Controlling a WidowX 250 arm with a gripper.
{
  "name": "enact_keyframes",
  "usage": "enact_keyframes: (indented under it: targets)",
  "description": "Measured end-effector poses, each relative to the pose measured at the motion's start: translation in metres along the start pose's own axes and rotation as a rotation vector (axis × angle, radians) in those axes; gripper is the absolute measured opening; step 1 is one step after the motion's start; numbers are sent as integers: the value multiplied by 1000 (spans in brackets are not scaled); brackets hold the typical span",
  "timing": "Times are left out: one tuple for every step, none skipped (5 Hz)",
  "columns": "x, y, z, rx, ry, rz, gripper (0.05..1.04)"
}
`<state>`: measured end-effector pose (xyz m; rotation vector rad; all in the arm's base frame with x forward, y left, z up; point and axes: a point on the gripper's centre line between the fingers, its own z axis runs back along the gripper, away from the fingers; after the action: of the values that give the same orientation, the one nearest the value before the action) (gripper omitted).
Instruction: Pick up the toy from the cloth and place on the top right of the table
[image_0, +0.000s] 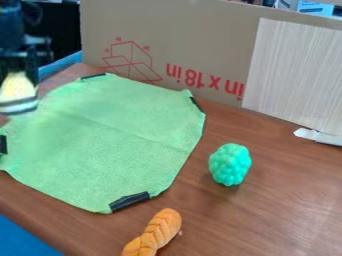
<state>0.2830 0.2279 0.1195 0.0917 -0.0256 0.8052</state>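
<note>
An orange twisty toy, like a braid (159, 231), is nearest, lying on the brown table (280, 200) at the bottom edge; the black claw (20, 60) is up at the top left, by the left edge of the view; a blurry yellow thing (17, 87) with pale and dark stripes under it is right below the claw, and I can't tell if the claw is spread, pressed together or pinching it. Next comes the green cloth (113, 135), spread out flat, with black strips (130, 201) on its edges; I can't tell which toy is the one for the job: the bumpy blue-green toy (230, 164) sits on the wood just right of the cloth, the orange one lies near the cloth's bottom edge, and the yellow thing is by the claw. Behind the cloth stands a big cardboard wall (200, 40) with red marks; a pale, stripy board (294, 75) stands against it at the right, with a white scrap (319, 136) at its foot.
</note>
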Motion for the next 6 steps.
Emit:
enact_keyframes:
  targets:
    - [-18, -44, 19, -37, -21, -68, 576]
    - [-39, -90, 15, -30, -54, -159, 576]
    - [-58, -142, 14, -61, -100, -269, 575]
    - [-85, -191, 15, -102, -111, -323, 574]
    - [-101, -243, 19, -130, -93, -337, 574]
    - [-111, -280, 17, -144, -86, -353, 574]
